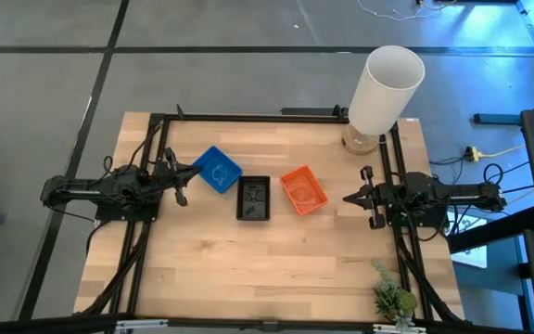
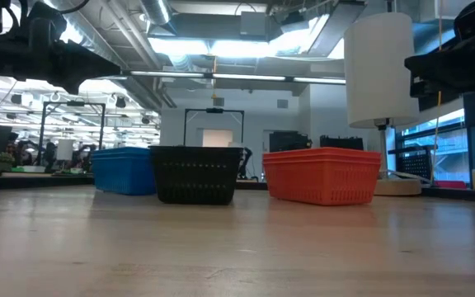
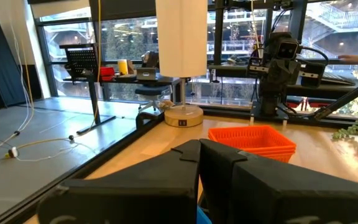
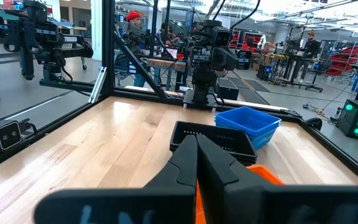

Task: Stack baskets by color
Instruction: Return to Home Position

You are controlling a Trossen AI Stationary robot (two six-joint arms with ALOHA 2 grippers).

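Note:
Three stacks of baskets stand on their bottoms in a row across the table's middle: blue (image 1: 218, 169) on the left, black (image 1: 253, 199) in the centre, orange (image 1: 302, 189) on the right. The low view shows the same blue (image 2: 124, 170), black (image 2: 196, 174) and orange (image 2: 323, 174) stacks. My left gripper (image 1: 193, 170) is shut and hovers above the table just left of the blue stack. My right gripper (image 1: 348, 198) is shut too, a little to the right of the orange stack. Both point level toward the table's middle and hold nothing.
A tall white cylinder (image 1: 385, 89) on a round base stands at the table's far right corner. A small green plant (image 1: 392, 299) sits at the near right corner. A dark frame (image 1: 248, 116) runs along the table's far edge and sides. Bare wood lies near the front edge.

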